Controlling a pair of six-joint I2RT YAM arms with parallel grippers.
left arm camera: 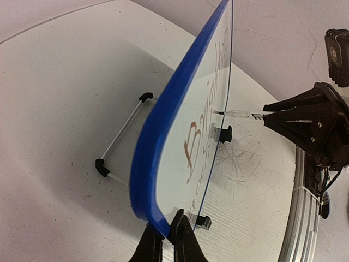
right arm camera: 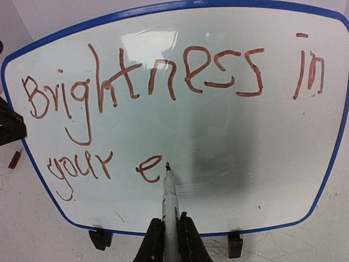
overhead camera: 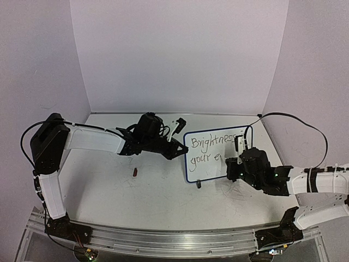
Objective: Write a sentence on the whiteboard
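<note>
Right wrist: marker against whiteboard

A small dark red piece lies alone on the white table, toward the left side. Faint grey scribbles mark the tabletop. A shiny metal rail runs along the near edge. Pale walls stand behind.
</note>
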